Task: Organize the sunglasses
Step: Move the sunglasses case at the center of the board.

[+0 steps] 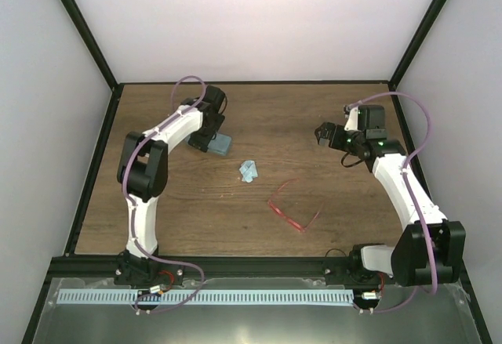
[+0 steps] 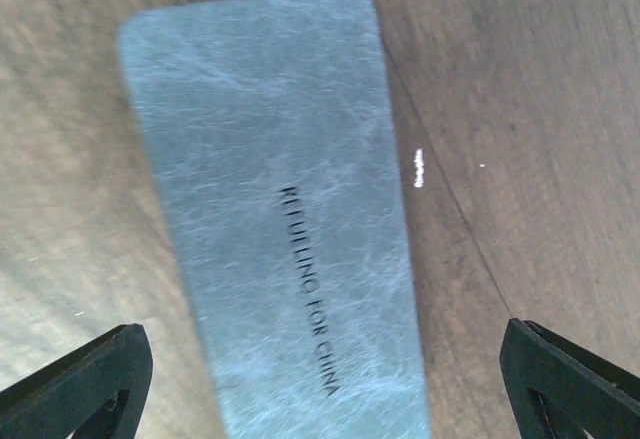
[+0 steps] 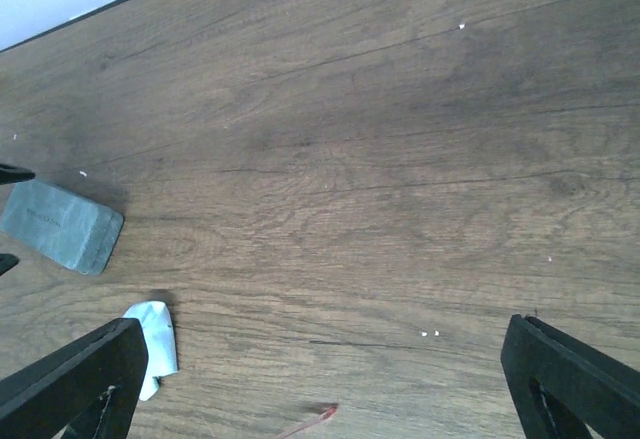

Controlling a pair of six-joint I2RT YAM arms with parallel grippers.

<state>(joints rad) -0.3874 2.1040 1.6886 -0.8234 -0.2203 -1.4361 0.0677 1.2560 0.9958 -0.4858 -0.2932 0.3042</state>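
1. Far left: the left gripper is spread wide and has nothing clamped. The grey-blue case lies closed btwn its fingers. In the wrist view we see a gap on both sides, so no contact afaict. There's dark print on the lid, ending in "FOR CHINA".
2. Just right of the case and a bit nearer the bases: a small light blue cloth, crumpled on the wood table, not touching the case.
3. Further right and nearer still: the sunglasses, thin red frame, lying on the table outside the case, well apart from both grippers. The temple arms look splayed, but they're thin so we can't swear to it.
4. Far right: the right gripper is also spread wide w/ nothing in it, hanging over bare wood.
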